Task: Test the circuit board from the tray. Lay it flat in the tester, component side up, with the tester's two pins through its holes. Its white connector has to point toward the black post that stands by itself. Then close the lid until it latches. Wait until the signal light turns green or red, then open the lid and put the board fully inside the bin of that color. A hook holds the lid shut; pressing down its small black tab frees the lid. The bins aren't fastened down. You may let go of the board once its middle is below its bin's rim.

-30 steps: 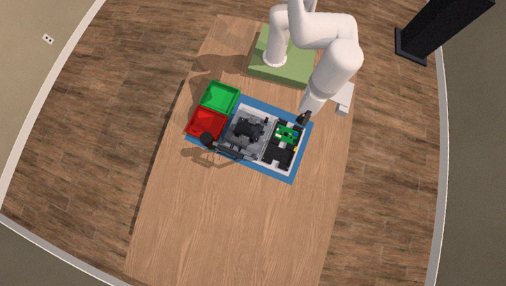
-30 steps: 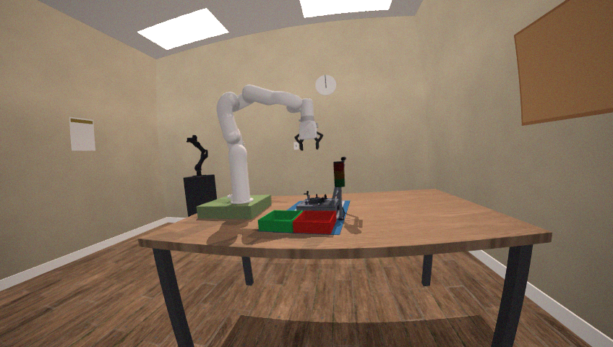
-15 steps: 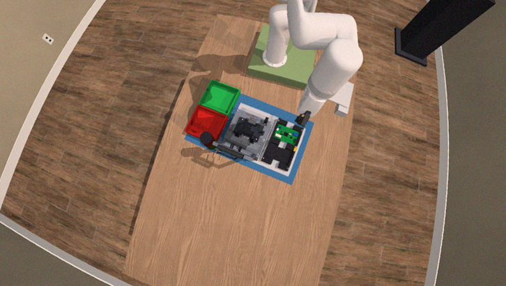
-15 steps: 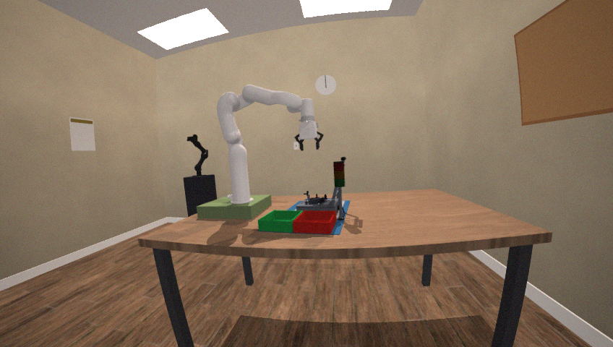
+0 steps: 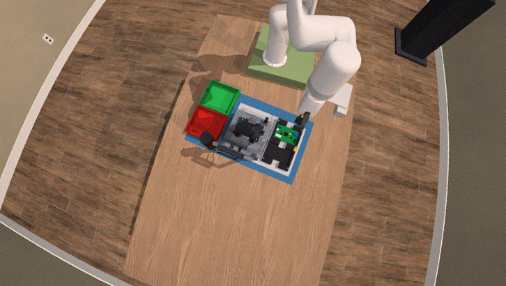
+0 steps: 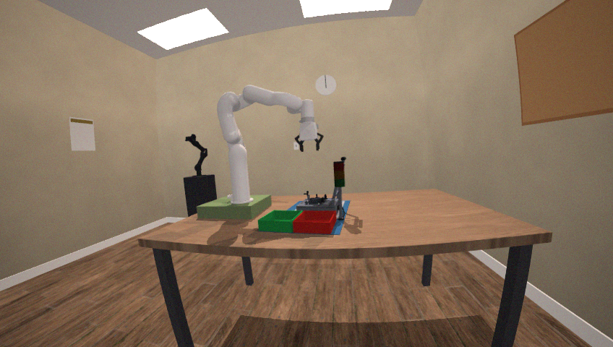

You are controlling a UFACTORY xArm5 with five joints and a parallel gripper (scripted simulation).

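Note:
The green circuit board (image 5: 287, 135) lies in the black tray (image 5: 281, 146) on the right side of the blue mat. The grey tester (image 5: 248, 131) stands to the tray's left, its lid open; it also shows in the exterior view (image 6: 317, 202). The signal light tower (image 6: 338, 173) shows no lit color. My gripper (image 6: 309, 143) (image 5: 302, 118) is open and empty, high above the table; from above it is over the tray's far edge, near the board. The green bin (image 5: 220, 97) and red bin (image 5: 206, 122) sit side by side left of the tester.
The arm's green base block (image 5: 281, 61) stands on the table behind the mat. A black pedestal (image 6: 199, 192) with a small dark arm stands off the table at the left.

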